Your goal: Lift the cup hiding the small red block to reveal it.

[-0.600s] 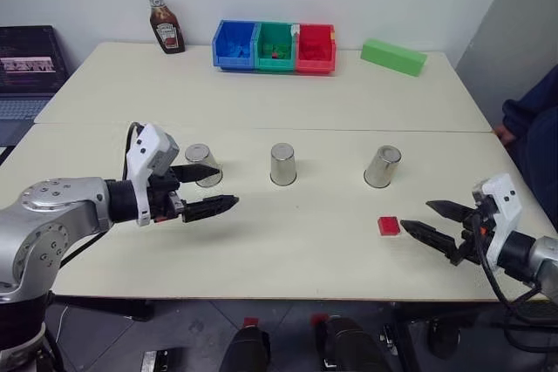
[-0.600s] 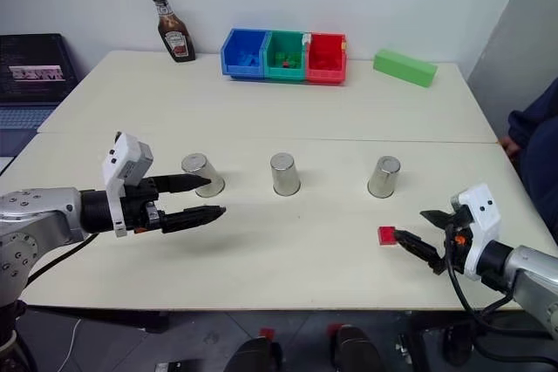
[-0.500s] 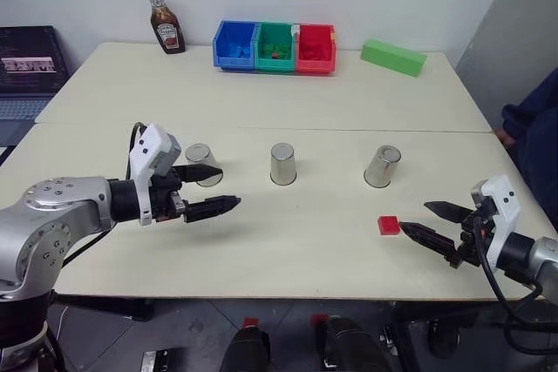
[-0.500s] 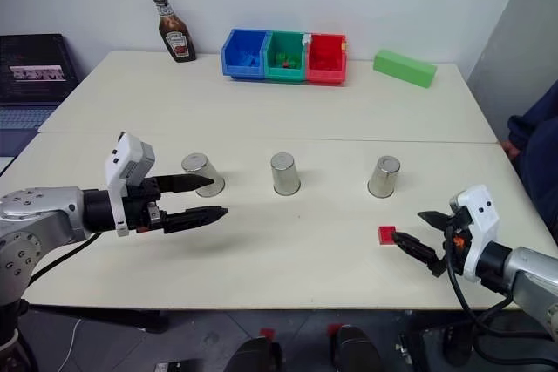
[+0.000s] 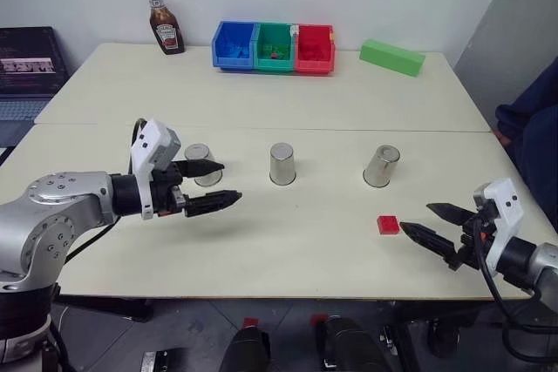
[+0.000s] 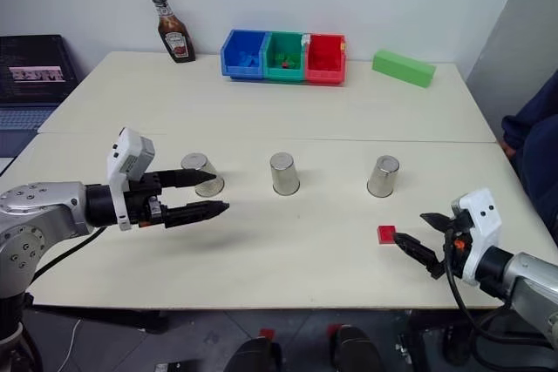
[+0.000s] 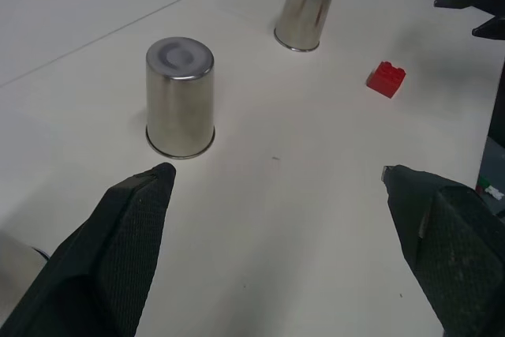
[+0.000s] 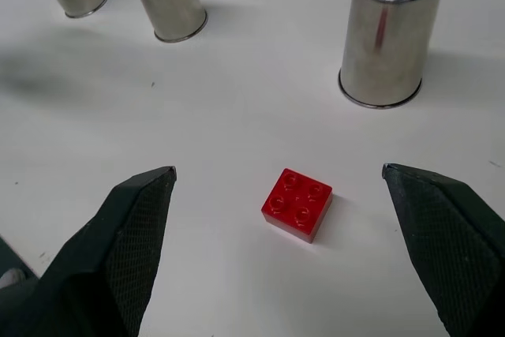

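Note:
Three shiny metal cups stand upside down in a row on the table: left (image 5: 200, 165), middle (image 5: 282, 164), right (image 5: 381, 166). The small red block (image 5: 388, 225) lies bare on the tabletop in front of the right cup, with no cup over it. My right gripper (image 5: 416, 217) is open and hovers just right of the block, pointing at it; in the right wrist view the block (image 8: 297, 204) sits between the spread fingers. My left gripper (image 5: 231, 182) is open, hovering beside the left cup. The left wrist view looks past the middle cup (image 7: 180, 99).
At the back stand a ketchup bottle (image 5: 164, 19), blue (image 5: 234, 45), green (image 5: 275, 45) and red (image 5: 314, 48) bins, and a long green block (image 5: 392, 57). A laptop (image 5: 30, 63) sits off the left. A person's dark sleeve (image 5: 527, 128) shows at the right edge.

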